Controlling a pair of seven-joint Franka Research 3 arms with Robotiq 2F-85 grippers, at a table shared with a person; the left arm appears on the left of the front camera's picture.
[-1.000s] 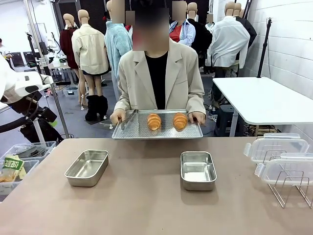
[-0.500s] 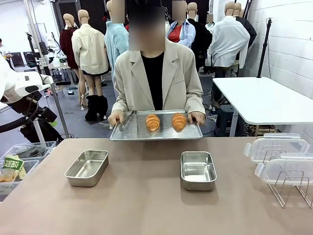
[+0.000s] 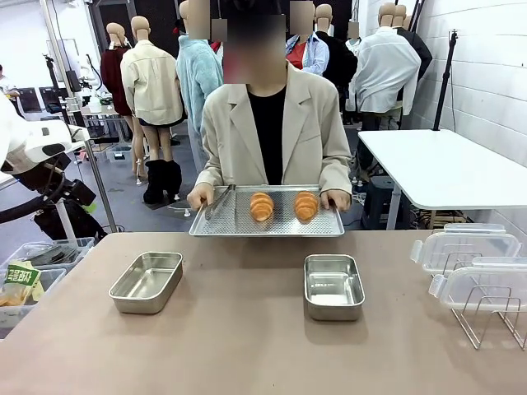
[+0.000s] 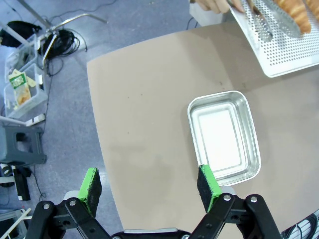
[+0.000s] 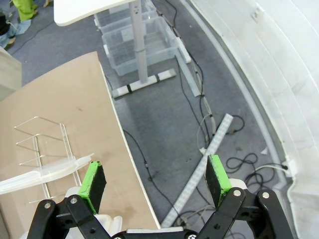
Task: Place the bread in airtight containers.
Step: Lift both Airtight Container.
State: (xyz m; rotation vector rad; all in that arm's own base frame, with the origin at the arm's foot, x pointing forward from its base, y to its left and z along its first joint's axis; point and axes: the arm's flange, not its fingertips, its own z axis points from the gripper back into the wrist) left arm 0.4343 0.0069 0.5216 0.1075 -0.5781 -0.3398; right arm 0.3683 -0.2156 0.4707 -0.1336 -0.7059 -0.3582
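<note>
- The left gripper point(image 4: 149, 181) is hanging above the table point(image 4: 144, 114), its jaws spread wide with nothing between them.
- The left steel box point(image 4: 224, 137) is lying open and empty just ahead of this gripper, its near rim lining up with one green pad point(image 4: 208, 180).
- Farther ahead, past that box, a person's hand point(image 4: 215, 4) is gripping a perforated tray point(image 4: 284, 55) that is carrying tongs point(image 4: 261, 22) and one of the croissants point(image 4: 294, 10).
- The right gripper point(image 5: 156, 175) is likewise standing fully released and empty, looking down past the table's edge at the floor.
- Off to one side of its pads, a wire rack point(image 5: 45, 144) is standing on the table, with one of the clear lids point(image 5: 45, 172) lying across it.
- In the front view, the person is holding the tray point(image 3: 268, 231) at the table's far edge with both hands. The croissants point(image 3: 262, 206) are lying side by side on it, not touching.
- The right steel box point(image 3: 333, 285) is sitting empty near the middle, well apart from the left one.
</note>
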